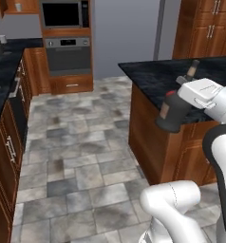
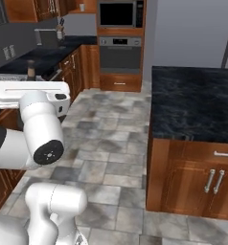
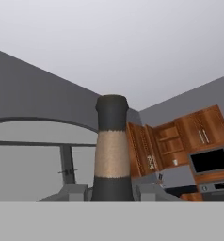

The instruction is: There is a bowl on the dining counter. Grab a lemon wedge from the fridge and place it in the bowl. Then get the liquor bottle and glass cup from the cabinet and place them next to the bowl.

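The gripper (image 3: 112,195) was clamped on the liquor bottle (image 3: 112,146), its two fingers pressed to either side of the dark body just below the brownish neck band, so the neck rose straight ahead of the gripper in the hand view. In the left base view the bottle's neck and top (image 1: 191,71) stuck out beyond the hand, over the near part of the bench (image 1: 157,76). In the right base view a small dark top (image 2: 31,70) showed just above the flat white hand.

The bottle seemed to be in carry, not yet set down. No bowl, lemon wedge or glass cup could be made out on the stretch of black bench ahead of the gripper, so the target spot could not be judged from here.

The main risk was the hold itself: the fingers sat high on a squat, rounded body, with most of the weight hanging beyond them. A quick swing or a jolt from the base could have let the bottle pivot or slide out. A low approach could also have knocked its base against the bench edge beneath the gripper, and a tilted release might have tipped it over.
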Tool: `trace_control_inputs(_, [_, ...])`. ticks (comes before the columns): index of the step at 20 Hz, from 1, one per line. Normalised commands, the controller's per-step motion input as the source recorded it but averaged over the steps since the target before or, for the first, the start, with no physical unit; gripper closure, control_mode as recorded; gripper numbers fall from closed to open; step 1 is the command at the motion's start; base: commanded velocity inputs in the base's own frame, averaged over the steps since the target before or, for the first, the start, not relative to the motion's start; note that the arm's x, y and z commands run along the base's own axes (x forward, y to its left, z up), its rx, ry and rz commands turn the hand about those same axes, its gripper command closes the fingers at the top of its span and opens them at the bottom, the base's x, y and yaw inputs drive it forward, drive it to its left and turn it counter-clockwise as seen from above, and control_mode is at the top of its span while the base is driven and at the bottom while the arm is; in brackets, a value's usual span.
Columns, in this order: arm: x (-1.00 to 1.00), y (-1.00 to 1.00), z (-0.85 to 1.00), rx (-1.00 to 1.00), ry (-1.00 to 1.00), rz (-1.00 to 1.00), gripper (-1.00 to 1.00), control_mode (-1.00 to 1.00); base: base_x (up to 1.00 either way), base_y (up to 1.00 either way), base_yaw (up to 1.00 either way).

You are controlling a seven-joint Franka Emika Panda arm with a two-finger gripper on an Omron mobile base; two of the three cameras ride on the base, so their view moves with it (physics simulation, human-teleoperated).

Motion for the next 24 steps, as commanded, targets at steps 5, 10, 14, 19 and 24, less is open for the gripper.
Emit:
trace_control_inputs(5, [0.00,0.00,0.00,0.00,0.00,0.00,1.00,1.00,-0.27,1.00,-0.13])
trace_control_inputs(10, [0.00,0.00,0.00,0.00,0.00,0.00,1.00,1.00,-0.32,1.00,-0.08])
trace_control_inputs(14, [0.00,0.00,0.00,0.00,0.00,0.00,1.00,1.00,0.84,0.79,-0.20])
trace_control_inputs(19, [0.00,0.00,0.00,0.00,0.00,0.00,1.00,1.00,0.47,0.97,-0.48])
trace_control_inputs(24, [0.00,0.00,0.00,0.00,0.00,0.00,1.00,1.00,-0.85,0.32,-0.28])
